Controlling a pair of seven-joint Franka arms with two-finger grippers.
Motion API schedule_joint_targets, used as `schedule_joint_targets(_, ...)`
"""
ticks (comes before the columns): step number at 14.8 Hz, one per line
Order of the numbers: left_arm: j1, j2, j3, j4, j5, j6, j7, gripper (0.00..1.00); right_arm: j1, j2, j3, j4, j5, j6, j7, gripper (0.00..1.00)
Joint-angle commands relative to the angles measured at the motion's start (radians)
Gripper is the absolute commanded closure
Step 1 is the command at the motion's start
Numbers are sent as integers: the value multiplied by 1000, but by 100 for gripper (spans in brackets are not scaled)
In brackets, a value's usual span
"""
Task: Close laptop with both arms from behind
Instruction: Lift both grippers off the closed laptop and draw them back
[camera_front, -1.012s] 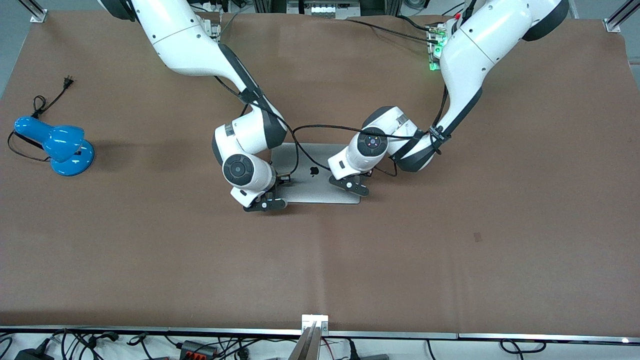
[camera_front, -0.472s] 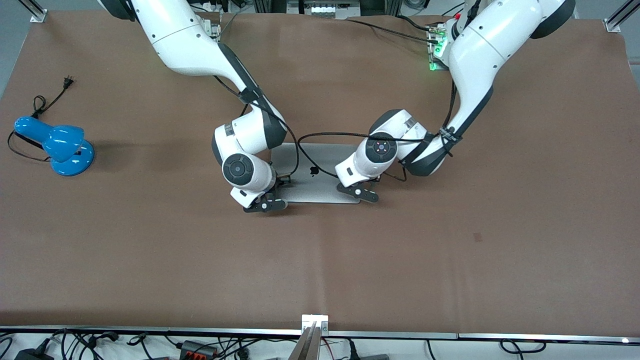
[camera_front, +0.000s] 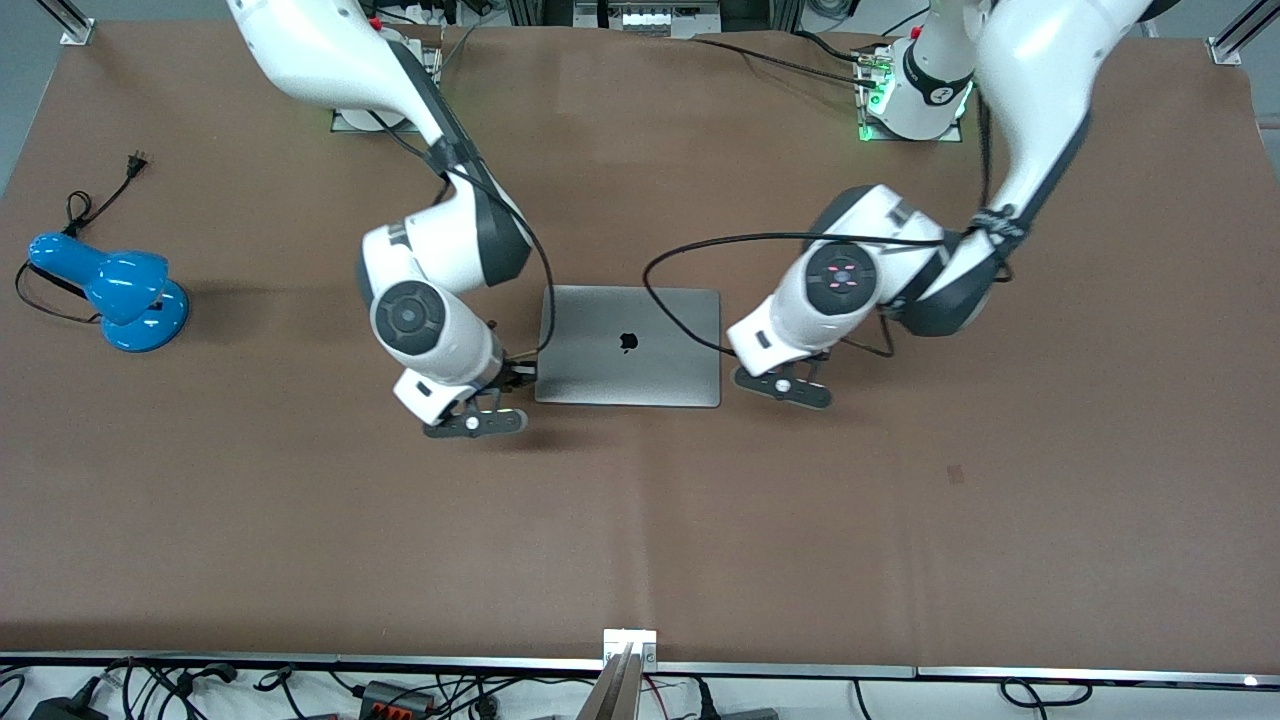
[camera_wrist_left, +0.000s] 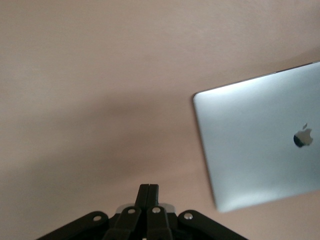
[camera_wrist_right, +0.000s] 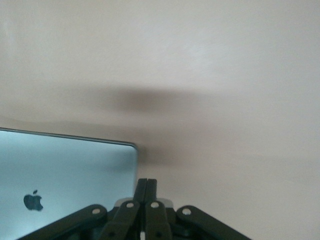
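Front view: laptop (camera_front: 628, 346) closed flat mid-table. Left gripper (camera_front: 782, 386) over bare table (camera_front: 900, 520) beside laptop, right gripper (camera_front: 472, 422) likewise at its other end.

Left wrist view: fingers (camera_wrist_left: 148, 192) pressed together, empty.

Right wrist view: fingers (camera_wrist_right: 146, 187) together, empty.

The laptop (camera_front: 628, 346) is slim and silver-grey, and it lies flat on the brown table with its lid fully shut, so the black apple logo (camera_front: 628, 342) on the lid faces up. It sits in the middle of the table, between the 2 arms, with its edges about square to the table edges.
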Motion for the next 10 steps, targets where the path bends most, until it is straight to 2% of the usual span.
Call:
schedule_joint_targets(1,261,-44,-196,-20,10,-104,94,100,-10,-75,-22,-22,-26,-74,-6,100)
schedule_joint_targets(2,353,-55,-274,-20,11,-147,114,100,-10,-91,-32,-20,-26,-100,-6,100)
schedule_joint_targets(3,439,-57,-356,-20,11,-182,118,100,-10,-104,-39,-22,-27,-119,-6,91)
schedule_joint_targets(4,534,-57,-451,-17,13,-219,114,100,-10,-118,-49,-20,-27,-136,0,54)
schedule_joint_targets(5,615,-57,-534,11,13,-262,109,100,-7,-135,-65,-20,-27,-145,-3,1)
schedule_joint_targets(6,686,-57,-603,44,14,-326,120,100,-7,-155,-78,-20,-27,-156,-6,0)
schedule_joint_targets(8,772,-57,-691,86,17,-435,119,100,-10,-202,-108,-17,-27,-177,-9,0)
schedule_joint_targets(9,783,-58,-730,112,26,-463,112,100,-9,-229,-124,-17,-27,-183,-12,0)
schedule_joint_targets(10,776,-58,-734,126,28,-469,106,100,-10,-252,-140,-17,-26,-194,-12,0)
